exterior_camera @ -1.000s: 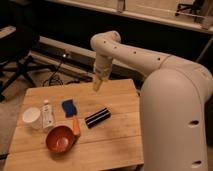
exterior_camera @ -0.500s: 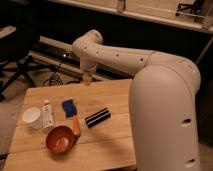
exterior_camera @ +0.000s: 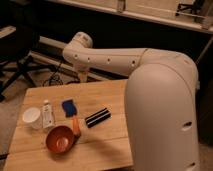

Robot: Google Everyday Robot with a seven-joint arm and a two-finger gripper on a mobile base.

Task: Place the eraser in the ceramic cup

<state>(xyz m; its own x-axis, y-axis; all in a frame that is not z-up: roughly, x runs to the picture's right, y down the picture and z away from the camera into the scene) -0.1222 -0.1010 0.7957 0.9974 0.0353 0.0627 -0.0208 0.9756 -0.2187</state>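
The eraser [exterior_camera: 97, 118], a slim black bar with a pale stripe, lies flat near the middle of the wooden table [exterior_camera: 112, 95]. The ceramic cup [exterior_camera: 32, 117], small, round and white, stands at the table's left side. My gripper [exterior_camera: 83, 77] hangs at the end of the white arm above the table's far edge. It is well behind the eraser and apart from it, with nothing visible in it.
A slim white bottle [exterior_camera: 47, 115] stands right of the cup. A blue-headed brush [exterior_camera: 69, 108] with an orange handle lies between the bottle and the eraser. An orange-red bowl [exterior_camera: 61, 139] sits at the front left. My large white arm [exterior_camera: 160, 100] covers the table's right side. A dark chair [exterior_camera: 20, 55] stands at the left.
My arm has swung to the left, and the gripper has moved left along the table's far edge. The objects on the table have not moved.
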